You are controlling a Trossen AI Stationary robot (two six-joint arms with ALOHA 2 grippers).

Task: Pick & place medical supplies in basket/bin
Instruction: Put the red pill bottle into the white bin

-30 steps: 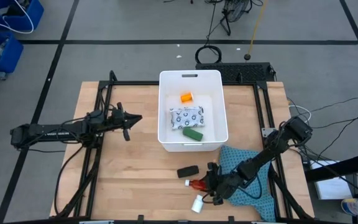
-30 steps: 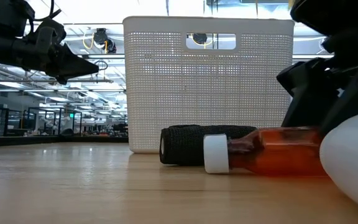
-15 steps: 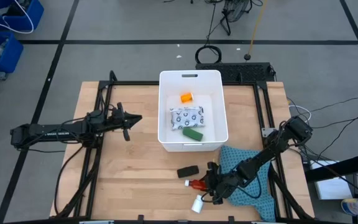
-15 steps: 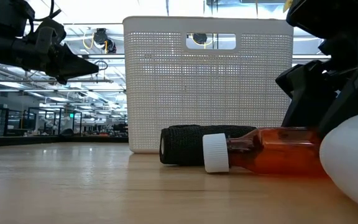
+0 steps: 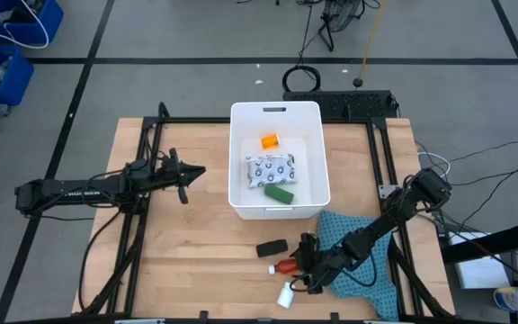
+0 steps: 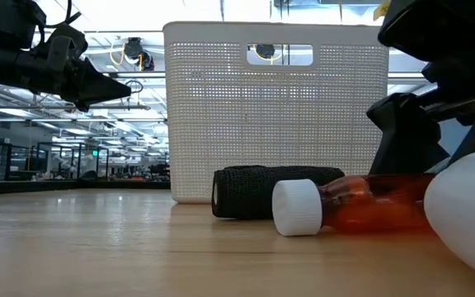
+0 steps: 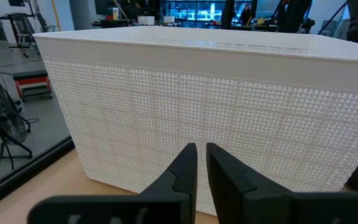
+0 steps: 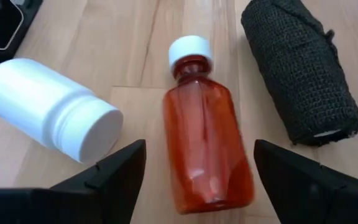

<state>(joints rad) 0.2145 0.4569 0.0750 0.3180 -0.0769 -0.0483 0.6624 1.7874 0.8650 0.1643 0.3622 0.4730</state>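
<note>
The white basket (image 5: pixel 237 171) stands mid-table and holds an orange vial (image 5: pixel 269 140), a white dotted packet (image 5: pixel 271 169) and a green oblong (image 5: pixel 280 193). Near the front edge, lying on their sides on the wood, are a black oblong piece (image 8: pixel 300 81), a small red bottle (image 8: pixel 207 140) and a small white bottle (image 8: pixel 48 115). My right gripper (image 8: pixel 197 149) is open, slanting down, with one finger on either side of the red bottle's base end; I see no touch. My left gripper (image 7: pixel 202 162) is shut, level, left of the basket.
A teal cloth (image 5: pixel 367 279) lies under my right arm at the table's near right corner. The black piece (image 6: pixel 270 190) lies just behind the red bottle (image 6: pixel 361 206), and the white bottle (image 6: pixel 468 223) lies close in front of it. Bare wood stretches to the left.
The red bottle has turned a little on the table: its white cap end has swung toward the near edge, while its base end has stayed by my right gripper. Both arms have kept their places.
</note>
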